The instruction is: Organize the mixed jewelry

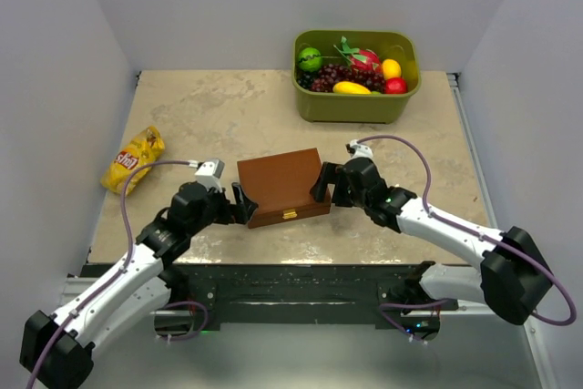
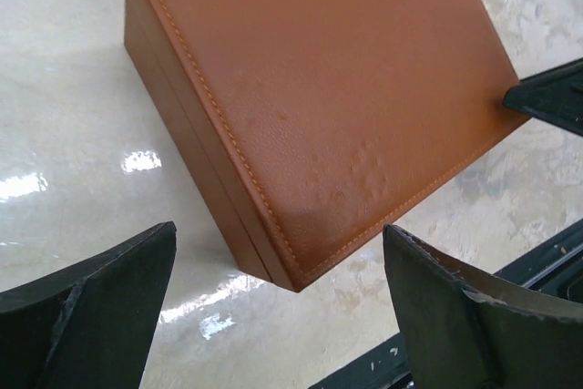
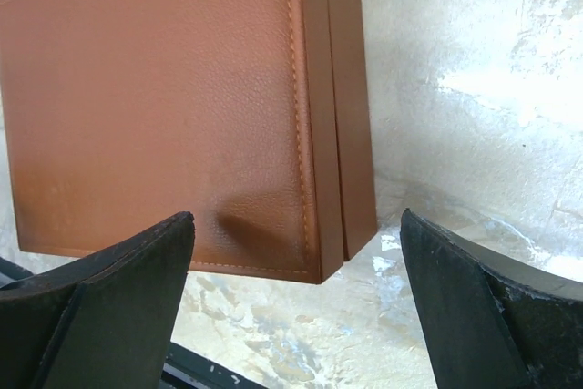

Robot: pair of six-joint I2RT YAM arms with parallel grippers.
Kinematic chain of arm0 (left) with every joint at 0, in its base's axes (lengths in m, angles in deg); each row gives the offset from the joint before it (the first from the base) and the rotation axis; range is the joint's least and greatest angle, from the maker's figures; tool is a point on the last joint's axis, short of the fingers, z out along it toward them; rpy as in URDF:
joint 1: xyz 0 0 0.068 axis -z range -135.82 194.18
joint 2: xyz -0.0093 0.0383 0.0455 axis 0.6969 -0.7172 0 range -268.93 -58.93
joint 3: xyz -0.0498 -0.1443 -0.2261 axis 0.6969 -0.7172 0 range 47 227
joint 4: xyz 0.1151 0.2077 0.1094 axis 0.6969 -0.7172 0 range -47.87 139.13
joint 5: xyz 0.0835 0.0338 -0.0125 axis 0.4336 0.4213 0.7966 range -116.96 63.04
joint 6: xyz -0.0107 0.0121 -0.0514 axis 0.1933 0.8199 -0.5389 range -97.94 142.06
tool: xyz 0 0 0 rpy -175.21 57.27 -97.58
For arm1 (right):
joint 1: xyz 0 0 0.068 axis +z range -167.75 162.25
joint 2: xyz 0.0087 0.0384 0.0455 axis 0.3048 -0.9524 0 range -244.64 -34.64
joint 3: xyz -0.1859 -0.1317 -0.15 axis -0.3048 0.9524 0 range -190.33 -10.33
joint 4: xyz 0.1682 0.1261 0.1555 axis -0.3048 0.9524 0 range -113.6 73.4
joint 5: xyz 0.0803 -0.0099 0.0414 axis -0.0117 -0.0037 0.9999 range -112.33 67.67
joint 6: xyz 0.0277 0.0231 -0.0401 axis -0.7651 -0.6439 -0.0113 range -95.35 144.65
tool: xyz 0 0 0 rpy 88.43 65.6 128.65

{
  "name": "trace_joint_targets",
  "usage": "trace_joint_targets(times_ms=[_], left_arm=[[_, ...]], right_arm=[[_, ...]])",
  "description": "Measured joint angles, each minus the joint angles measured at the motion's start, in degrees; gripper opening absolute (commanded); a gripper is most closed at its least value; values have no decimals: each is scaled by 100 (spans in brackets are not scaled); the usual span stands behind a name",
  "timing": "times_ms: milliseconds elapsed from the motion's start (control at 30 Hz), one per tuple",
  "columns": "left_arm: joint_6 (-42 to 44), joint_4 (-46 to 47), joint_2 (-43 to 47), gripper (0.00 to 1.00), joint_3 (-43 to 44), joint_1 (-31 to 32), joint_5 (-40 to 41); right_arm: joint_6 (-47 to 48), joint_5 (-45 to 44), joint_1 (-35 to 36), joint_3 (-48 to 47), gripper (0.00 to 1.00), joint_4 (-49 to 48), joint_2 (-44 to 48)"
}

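Observation:
A closed brown leather box (image 1: pixel 282 184) with a small brass clasp on its front lies mid-table. The mixed jewelry is out of view. My left gripper (image 1: pixel 241 204) stands open at the box's near left corner, apart from it. In the left wrist view that corner of the box (image 2: pixel 328 88) points between the spread fingers of the left gripper (image 2: pixel 278 243). At the box's right end my right gripper (image 1: pixel 324 185) is open too. The right wrist view shows the box (image 3: pixel 155 107) lid and its near right corner above the empty right gripper (image 3: pixel 296 225).
A green tub (image 1: pixel 351 108) of toy fruit stands at the back right. A yellow snack bag (image 1: pixel 134 158) lies at the left edge. White walls close in the table on three sides, and a black rail (image 1: pixel 291 277) runs along its near edge.

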Motion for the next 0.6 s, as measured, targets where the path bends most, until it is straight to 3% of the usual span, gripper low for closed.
trace_joint_targets(times_ms=[600], left_arm=[[-468,1154,-61,98,-1045,155,315]], right_arm=[[-345,61,2,581,70,-813,-96]])
